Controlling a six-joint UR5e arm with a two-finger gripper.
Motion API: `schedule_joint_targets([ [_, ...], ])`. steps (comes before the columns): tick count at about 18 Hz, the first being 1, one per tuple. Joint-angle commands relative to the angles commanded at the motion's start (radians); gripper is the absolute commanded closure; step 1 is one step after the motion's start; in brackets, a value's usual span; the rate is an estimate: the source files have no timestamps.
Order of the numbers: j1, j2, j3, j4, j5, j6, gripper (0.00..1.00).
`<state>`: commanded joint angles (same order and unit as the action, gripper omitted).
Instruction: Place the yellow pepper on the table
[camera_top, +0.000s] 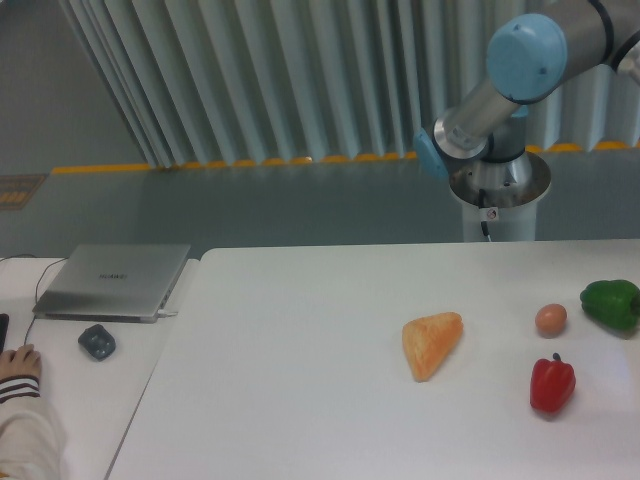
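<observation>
The yellow pepper is out of view. The large white table (300, 380) fills the lower part of the view. Only the arm's base and elbow joints (500, 110) show at the upper right behind the table. The gripper is outside the frame.
On the table lie an orange wedge-shaped bread-like piece (433, 345), a red bell pepper (552, 385), a small brown egg-like thing (550, 319) and a green pepper (612, 305). At left a smaller desk holds a grey laptop (112, 281), a mouse (97, 342) and a person's hand (18, 362).
</observation>
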<state>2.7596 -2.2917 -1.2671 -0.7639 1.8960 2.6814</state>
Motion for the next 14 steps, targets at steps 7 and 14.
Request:
schedule_joint_targets([
  [7,0.003,-0.002,0.002,0.000,0.000,0.008,0.00],
  [14,0.020,-0.011,0.009,0.005,0.000,0.000,0.00],
])
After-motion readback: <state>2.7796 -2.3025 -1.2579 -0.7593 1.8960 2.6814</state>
